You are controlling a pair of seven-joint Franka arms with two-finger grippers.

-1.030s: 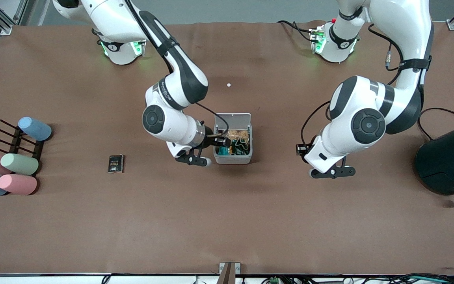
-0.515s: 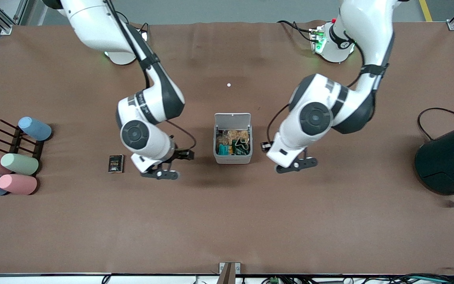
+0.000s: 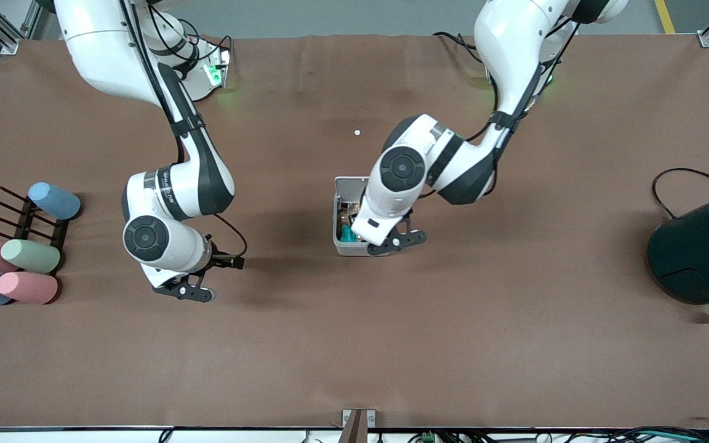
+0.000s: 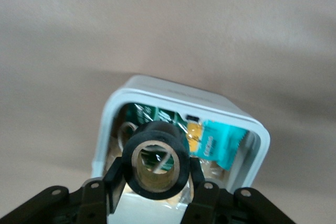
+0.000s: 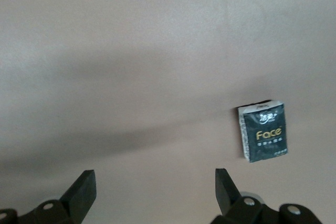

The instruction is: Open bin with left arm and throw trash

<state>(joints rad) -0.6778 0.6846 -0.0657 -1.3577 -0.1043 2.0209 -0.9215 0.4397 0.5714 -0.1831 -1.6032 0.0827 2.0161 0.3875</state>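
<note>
Nearest the front camera: right gripper (image 3: 188, 289) well above bare desk (image 3: 354, 344) toward the right arm's end, fingers (image 5: 81, 192) spread wide and holding nothing, black packet (image 5: 263, 137) flat on the desk just ahead of them. Farther up, at mid-desk: left gripper (image 3: 394, 240) over the open bin (image 3: 340, 247), fingers (image 4: 113, 182) clenched on the dark tape ring (image 4: 156, 159), ring hanging above the wrappers (image 4: 220, 142) inside. Farthest: tiny white scrap (image 3: 357, 132) alone on the desk, well apart from the bin.
</note>
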